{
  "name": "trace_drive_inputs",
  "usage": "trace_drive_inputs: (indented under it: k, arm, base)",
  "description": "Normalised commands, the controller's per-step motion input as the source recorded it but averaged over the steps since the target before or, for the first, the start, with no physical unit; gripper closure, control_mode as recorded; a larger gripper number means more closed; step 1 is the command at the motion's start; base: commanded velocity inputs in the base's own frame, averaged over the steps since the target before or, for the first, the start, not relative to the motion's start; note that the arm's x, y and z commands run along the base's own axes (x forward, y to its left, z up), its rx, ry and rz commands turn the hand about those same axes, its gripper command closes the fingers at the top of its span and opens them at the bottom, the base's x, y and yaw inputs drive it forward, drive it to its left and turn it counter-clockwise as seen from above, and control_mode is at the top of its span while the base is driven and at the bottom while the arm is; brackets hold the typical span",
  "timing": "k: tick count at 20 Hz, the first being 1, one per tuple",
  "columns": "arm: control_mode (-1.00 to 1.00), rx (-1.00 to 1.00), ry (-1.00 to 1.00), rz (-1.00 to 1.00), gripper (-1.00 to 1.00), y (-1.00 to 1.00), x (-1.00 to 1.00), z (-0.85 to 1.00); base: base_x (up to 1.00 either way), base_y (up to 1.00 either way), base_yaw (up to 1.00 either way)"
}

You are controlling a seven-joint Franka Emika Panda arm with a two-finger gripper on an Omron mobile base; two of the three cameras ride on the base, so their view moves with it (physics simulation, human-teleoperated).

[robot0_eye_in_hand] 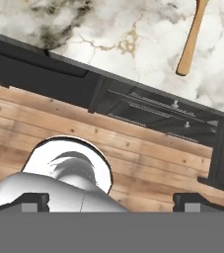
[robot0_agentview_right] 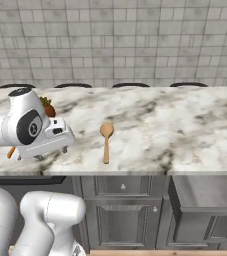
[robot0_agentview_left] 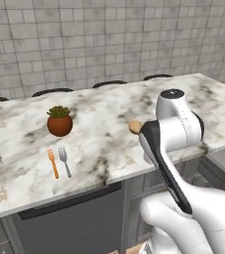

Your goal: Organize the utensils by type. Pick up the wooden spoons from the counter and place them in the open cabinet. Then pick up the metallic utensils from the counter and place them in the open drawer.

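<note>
While the gripper (robot0_eye_in_hand: 111, 201) hangs with jaws apart, the wooden spoon (robot0_agentview_right: 106, 141) lies ahead, handle pointing toward the counter (robot0_agentview_right: 185, 125) edge.

counter (robot0_agentview_left: 114, 144): forks (robot0_agentview_left: 58, 161) before plant (robot0_agentview_left: 60, 121) | spoon (robot0_agentview_right: 106, 141) right, seemingly alone

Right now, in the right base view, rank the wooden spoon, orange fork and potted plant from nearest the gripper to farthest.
1. Wooden spoon, on the counter, just right of the gripper.
2. Orange fork, to its left, partly behind the arm.
3. Potted plant, farther back on the counter.
</note>
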Motion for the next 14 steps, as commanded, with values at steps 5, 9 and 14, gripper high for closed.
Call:
trace_drive_inputs:
  k: [5,9,14]
  arm:
    - [1.00,0.00,0.00,0.00,-1.00,0.00,0.00,0.00]
    - [1.00,0.00,0.00,0.00,-1.00,0.00,0.00,0.00]
    - [-1.00,0.00,0.00,0.00,-1.00,0.00,0.04,0.00]
  base:
    - [0.02,0.00,0.00]
    - [0.03,0.00,0.00]
    - [0.11,0.00,0.00]
